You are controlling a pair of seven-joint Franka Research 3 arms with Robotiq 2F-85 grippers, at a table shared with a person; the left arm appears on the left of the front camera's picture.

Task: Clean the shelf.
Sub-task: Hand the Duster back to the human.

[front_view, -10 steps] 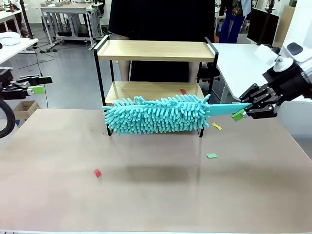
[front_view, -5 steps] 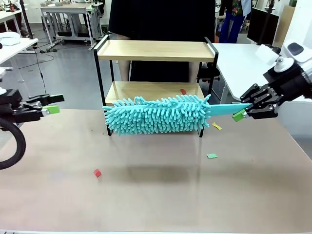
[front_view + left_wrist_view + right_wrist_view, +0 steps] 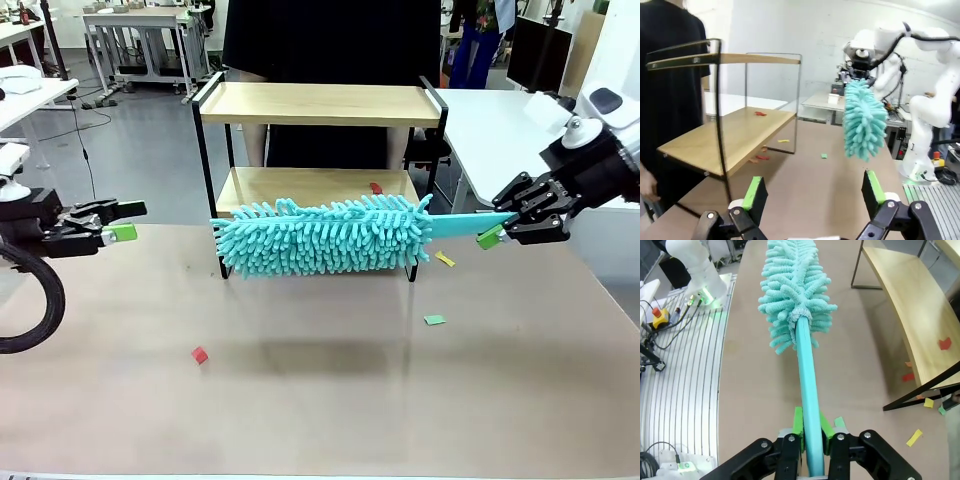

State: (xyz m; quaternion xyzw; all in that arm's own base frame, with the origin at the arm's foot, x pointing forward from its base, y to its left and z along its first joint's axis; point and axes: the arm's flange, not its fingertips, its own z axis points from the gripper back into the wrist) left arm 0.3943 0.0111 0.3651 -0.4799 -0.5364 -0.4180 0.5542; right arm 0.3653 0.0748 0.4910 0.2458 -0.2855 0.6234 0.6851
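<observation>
The shelf (image 3: 320, 104) stands at the table's far middle, two light wooden boards in a black frame. A red scrap (image 3: 376, 187) lies on its lower board (image 3: 290, 184). A teal fluffy duster (image 3: 320, 238) hangs level in front of the lower tier, its handle held by my right gripper (image 3: 503, 229), which is shut on it. The right wrist view shows that gripper (image 3: 811, 433) clamped on the duster handle (image 3: 807, 385), with the shelf board (image 3: 912, 305) to the right. My left gripper (image 3: 116, 221) is open in the air left of the shelf. From its wrist, the left gripper (image 3: 814, 192) faces the shelf's end (image 3: 730, 137) and the duster (image 3: 863, 120).
Paper scraps lie on the brown table: a red one (image 3: 200, 354), a green one (image 3: 434, 320), a yellow one (image 3: 444, 259). A person in dark clothes (image 3: 330, 40) stands behind the shelf. A white table (image 3: 500, 130) sits at the back right.
My left arm has swung in from the left edge toward the shelf, gripper still open. The right arm and duster have stayed where they were.
</observation>
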